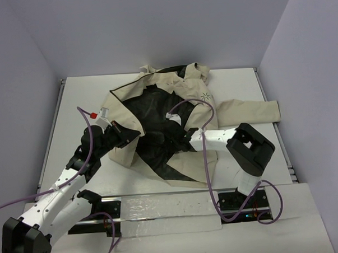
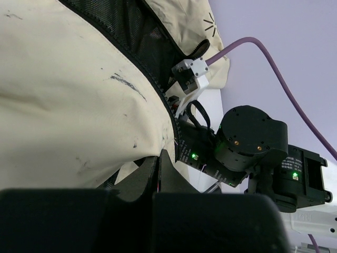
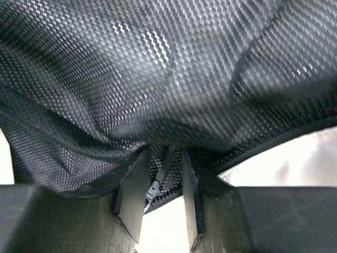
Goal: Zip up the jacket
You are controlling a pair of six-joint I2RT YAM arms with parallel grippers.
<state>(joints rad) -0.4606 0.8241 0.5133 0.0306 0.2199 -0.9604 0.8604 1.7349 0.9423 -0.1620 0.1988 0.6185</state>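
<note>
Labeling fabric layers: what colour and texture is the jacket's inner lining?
Black mesh lining inside the beige jacket; the weave shows best in the right wrist view.

The white-and-black left arm reaches forward and rightward, its black two-finger left gripper [image 1: 131, 133] clamped together. The right arm bends back leftward, its black right gripper [image 1: 170, 140] narrowly parted, pointing toward the left gripper, nearby.

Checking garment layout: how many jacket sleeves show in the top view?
1. It lies flat on the table, sticking out right from the jacket at. The other sleeve may be hidden under fabric or the left arm.
</note>
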